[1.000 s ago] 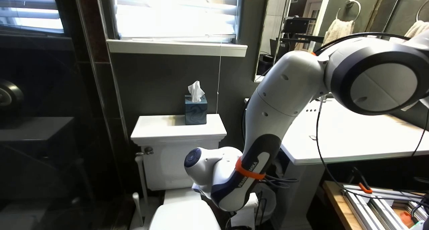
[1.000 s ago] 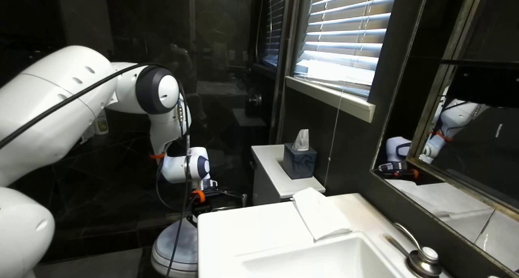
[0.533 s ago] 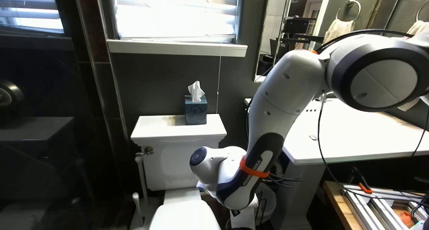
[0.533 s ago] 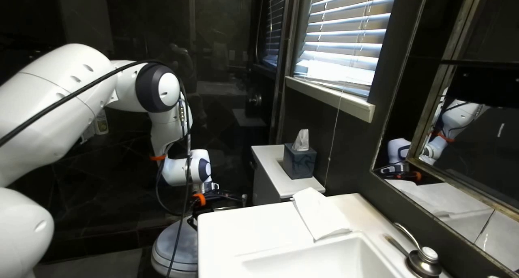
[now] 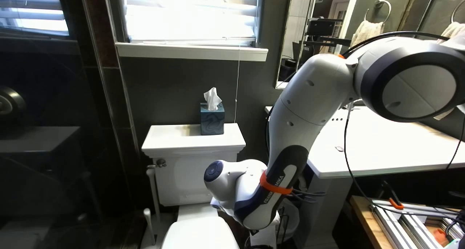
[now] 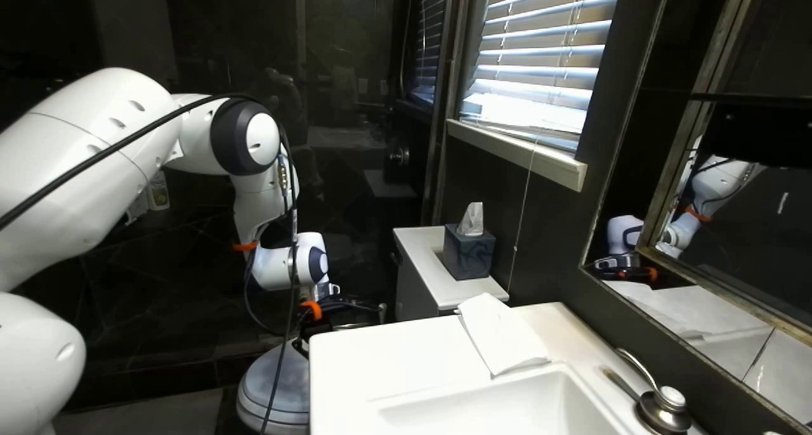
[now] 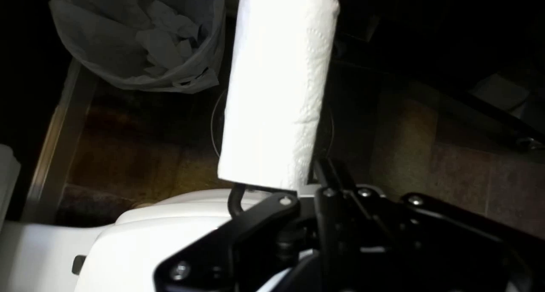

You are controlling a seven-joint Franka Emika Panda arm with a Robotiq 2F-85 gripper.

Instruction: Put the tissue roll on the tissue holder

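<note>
The white tissue roll (image 7: 276, 96) stretches from the top to the middle of the wrist view. A white part of it (image 5: 264, 236) shows below the arm in an exterior view. A dark curved bar (image 7: 236, 200), apparently of the tissue holder, shows at the roll's near end, with a thin round ring (image 7: 213, 126) behind the roll. I cannot tell whether the roll sits on the bar. My gripper (image 7: 329, 166) looks shut, its fingertips together beside the roll's near right corner, holding nothing visible. In an exterior view the dark gripper (image 6: 315, 324) is partly behind the counter.
A lined bin (image 7: 140, 36) with crumpled paper stands left of the roll. The toilet lid (image 5: 199, 234) lies left of my hand. A dark box with a tissue (image 5: 212, 120) stands on the toilet tank (image 5: 174, 136). The counter (image 6: 393, 352) with paper on it is near the hand.
Over the last second my hand has shifted slightly right in an exterior view, then a little back left in the last half second. The roll's visible part and the surroundings have not visibly moved.
</note>
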